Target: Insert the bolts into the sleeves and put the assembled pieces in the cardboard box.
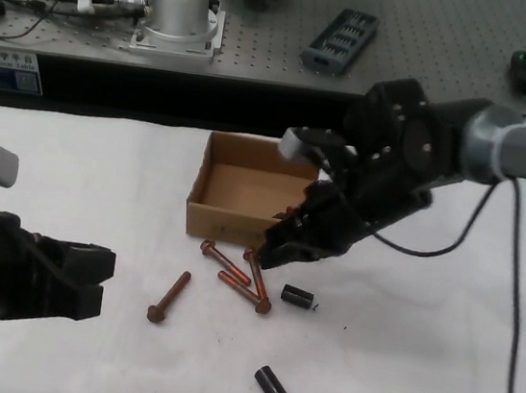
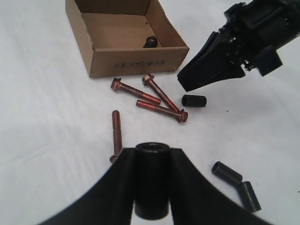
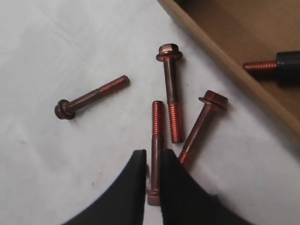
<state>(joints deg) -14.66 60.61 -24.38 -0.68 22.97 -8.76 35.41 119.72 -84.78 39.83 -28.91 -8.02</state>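
Note:
My left gripper (image 2: 152,155) is shut on a black sleeve (image 2: 152,187), which it holds upright near the bench's front left (image 1: 97,279). Several copper bolts (image 2: 161,110) lie loose on the white cloth in front of the cardboard box (image 1: 226,223). My right gripper (image 1: 273,251) hangs just above one bolt (image 3: 158,126). Its fingers are almost together and hold nothing (image 3: 152,154). Inside the box (image 2: 136,61) lies one bolt in a sleeve (image 3: 281,65). One loose sleeve (image 2: 194,101) lies beside the bolts, and two more sleeves (image 2: 226,172) lie nearer me.
The white cloth (image 1: 434,374) covers the bench and has free room to the right and far left. Behind it is a perforated metal board with a metal post base (image 1: 176,11), a black rack (image 1: 340,37) and cables. A black cable (image 1: 492,227) hangs from the right arm.

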